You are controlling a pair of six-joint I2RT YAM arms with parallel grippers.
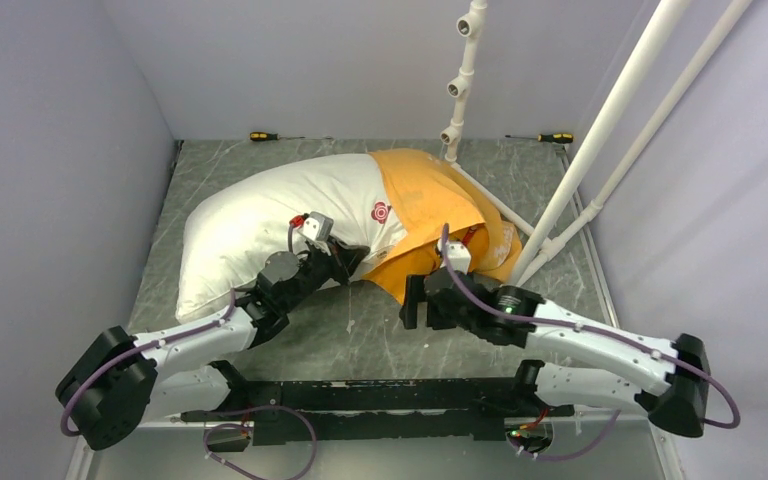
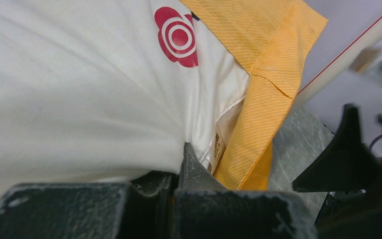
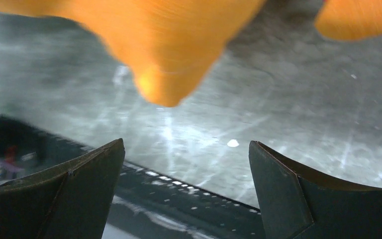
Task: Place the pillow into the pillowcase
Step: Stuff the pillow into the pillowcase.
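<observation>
Here, one pillow [image 1: 260, 220] lies partly inside one pillowcase [image 1: 425, 195]. Left gripper [image 2: 189, 159] pinches the pillow's near edge; right gripper [image 3: 186, 147], just beside the pillow, gapes wide.

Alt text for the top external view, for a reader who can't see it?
A white pillow lies on the grey table, its right end inside an orange pillowcase. The left gripper pinches the pillow's near edge; the right gripper is open beside the pillowcase's near edge, holding nothing.
</observation>
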